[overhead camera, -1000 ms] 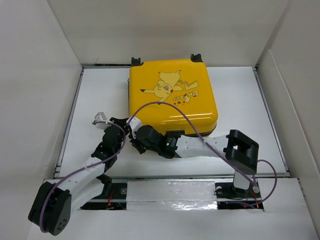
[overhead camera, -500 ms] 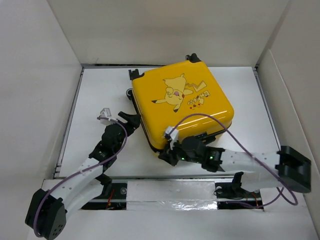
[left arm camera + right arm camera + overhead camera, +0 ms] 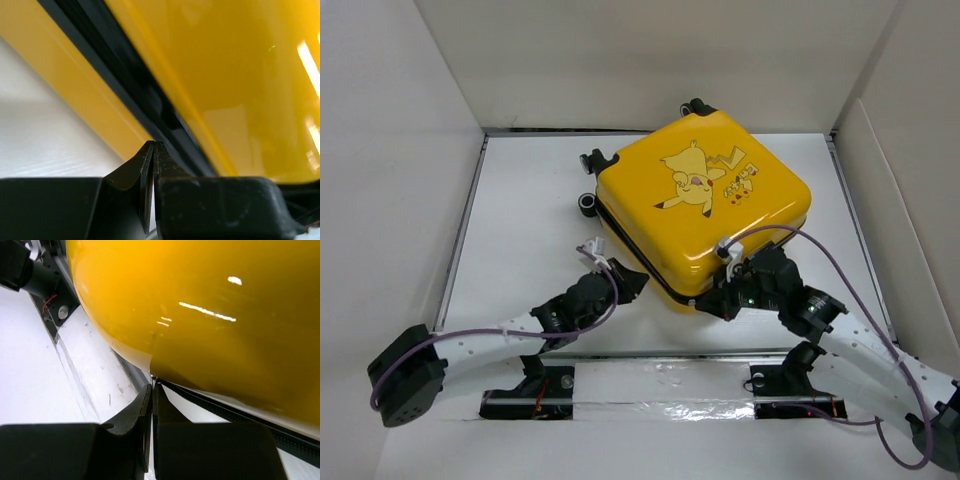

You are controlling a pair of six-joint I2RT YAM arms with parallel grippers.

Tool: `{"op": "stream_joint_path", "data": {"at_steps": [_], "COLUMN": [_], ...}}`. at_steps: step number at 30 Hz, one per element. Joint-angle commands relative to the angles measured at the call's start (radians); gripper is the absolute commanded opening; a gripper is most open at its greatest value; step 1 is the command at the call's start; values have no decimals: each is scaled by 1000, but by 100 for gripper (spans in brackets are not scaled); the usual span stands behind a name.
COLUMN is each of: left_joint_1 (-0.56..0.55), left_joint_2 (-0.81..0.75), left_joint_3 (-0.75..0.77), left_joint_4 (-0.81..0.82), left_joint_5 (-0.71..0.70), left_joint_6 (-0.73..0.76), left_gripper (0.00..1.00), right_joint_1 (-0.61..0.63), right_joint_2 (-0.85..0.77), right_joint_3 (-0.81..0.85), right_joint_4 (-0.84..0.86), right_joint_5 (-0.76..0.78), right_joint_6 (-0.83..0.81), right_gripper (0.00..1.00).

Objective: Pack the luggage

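Closed yellow luggage point(image 3: 705, 205) lies flat and turned on a diagonal on the white tabletop point(image 3: 520, 200), with both tools at its near edge.

The tabletop is a plain white board boxed in by bare white walls point(image 3: 650, 60) at the back and on both sides, with a shiny taped strip point(image 3: 670, 372) across the bottom of the overhead frame. The luggage fills the upper centre and right of that frame, cartoon print up and black wheels point(image 3: 592, 160) towards the upper left. The left tool point(image 3: 630, 280) sits at its lower-left side. In the wrist view the left tool point(image 3: 151, 150) is closed tip to tip against the black zipper trim point(image 3: 125, 75), with nothing seen in its grip. The right tool point(image 3: 715, 300) is at the lowest corner, and up close point(image 3: 151, 387) its fingers are likewise pressed together, just under the shell's edge.
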Motion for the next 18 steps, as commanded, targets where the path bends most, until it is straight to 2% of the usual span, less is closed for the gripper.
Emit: {"op": "stream_joint_path", "data": {"at_steps": [1, 5, 8, 11, 13, 18], "left_joint_1": [-40, -66, -22, -12, -35, -78], "left_joint_2": [108, 257, 363, 472, 555, 722], "left_joint_3": [37, 120, 192, 275, 315, 424], "left_joint_4": [156, 282, 349, 411, 432, 470], "left_joint_5": [-41, -29, -23, 14, 10, 29], "left_joint_6": [-2, 47, 78, 100, 93, 57], "left_gripper": [0, 0, 0, 0, 1, 1], "right_joint_1": [-98, -124, -86, -5, 95, 357], "right_joint_2": [6, 66, 66, 46, 50, 171], "right_joint_3": [87, 92, 84, 82, 79, 46], "right_joint_4": [249, 243, 258, 262, 275, 570], "right_joint_5": [19, -43, -31, 14, 58, 293], "right_joint_6": [-75, -95, -90, -58, -14, 117], "right_gripper": [0, 0, 0, 0, 0, 0]}}
